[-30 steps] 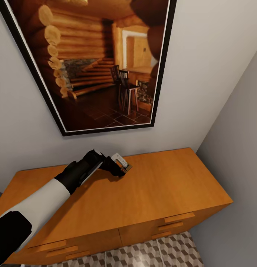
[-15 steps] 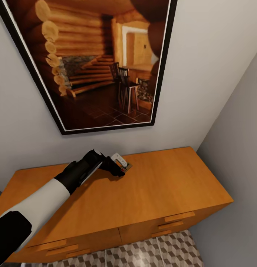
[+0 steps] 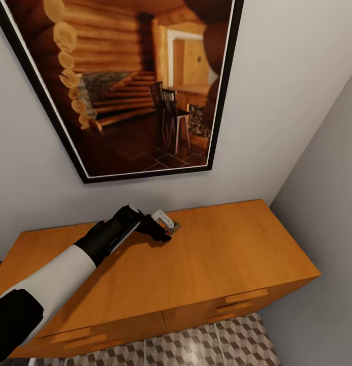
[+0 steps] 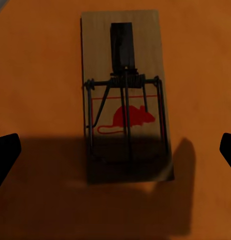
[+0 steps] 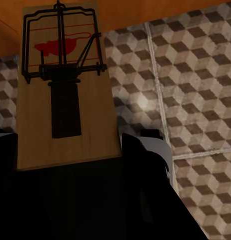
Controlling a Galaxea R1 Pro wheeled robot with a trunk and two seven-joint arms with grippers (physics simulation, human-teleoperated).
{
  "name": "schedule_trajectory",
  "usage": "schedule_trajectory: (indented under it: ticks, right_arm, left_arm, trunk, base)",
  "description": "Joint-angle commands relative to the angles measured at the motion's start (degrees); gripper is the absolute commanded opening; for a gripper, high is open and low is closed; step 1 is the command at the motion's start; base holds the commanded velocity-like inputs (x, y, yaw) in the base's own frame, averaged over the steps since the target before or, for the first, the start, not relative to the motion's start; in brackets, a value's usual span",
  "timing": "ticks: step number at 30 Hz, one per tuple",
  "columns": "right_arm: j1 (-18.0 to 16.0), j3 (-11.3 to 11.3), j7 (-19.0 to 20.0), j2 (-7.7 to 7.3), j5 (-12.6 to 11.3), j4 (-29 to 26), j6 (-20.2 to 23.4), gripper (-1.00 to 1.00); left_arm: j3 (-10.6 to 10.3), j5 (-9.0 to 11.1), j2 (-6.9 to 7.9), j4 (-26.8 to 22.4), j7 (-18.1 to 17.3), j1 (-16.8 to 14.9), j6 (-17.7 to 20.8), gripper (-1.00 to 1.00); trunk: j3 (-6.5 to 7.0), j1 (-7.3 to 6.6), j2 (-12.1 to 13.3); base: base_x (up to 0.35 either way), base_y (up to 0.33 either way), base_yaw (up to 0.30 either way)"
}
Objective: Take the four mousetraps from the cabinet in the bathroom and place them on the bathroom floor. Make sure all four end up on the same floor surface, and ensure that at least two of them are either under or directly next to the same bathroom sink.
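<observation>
Left claw (image 4: 115, 150) spread apart over mousetrap (image 4: 124, 95) on cabinet (image 3: 221, 254), right claw (image 5: 70, 165) clamping second mousetrap (image 5: 65, 90)

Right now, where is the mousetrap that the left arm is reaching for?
The mousetrap lies flat on the cabinet top, toward its back edge beneath the framed picture. In the left wrist view it sits between the open fingers of the left gripper, not yet gripped.

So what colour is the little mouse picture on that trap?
Red, on the mousetrap's tan board; clearest in the left wrist view.
</observation>
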Motion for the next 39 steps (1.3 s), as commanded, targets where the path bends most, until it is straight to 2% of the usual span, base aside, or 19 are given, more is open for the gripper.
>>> schedule_trajectory:
  ticks: [1, 23, 39]
  right_arm:
    - [-0.04, 0.24, 0.5, 0.0, -0.82, 0.06, -0.11, -1.0]
    - [-0.04, 0.24, 0.5, 0.03, -0.82, 0.06, -0.11, -1.0]
    - [-0.04, 0.24, 0.5, 0.03, -0.82, 0.06, -0.11, -1.0]
  left_arm:
    - [-0.18, 0.48, 0.05, -0.07, 0.2, -0.08, 0.38, 1.0]
    - [-0.2, 0.48, 0.05, -0.15, 0.23, -0.08, 0.38, 1.0]
    - [-0.2, 0.48, 0.05, -0.14, 0.29, -0.08, 0.38, 1.0]
  trunk:
    - [-0.15, 0.03, -0.11]
    - [-1.2, 0.03, -0.11]
    - [-1.28, 0.03, -0.11]
  base:
    - [0.0, 0.0, 0.0]
    - [0.0, 0.0, 0.0]
    - [0.0, 0.0, 0.0]
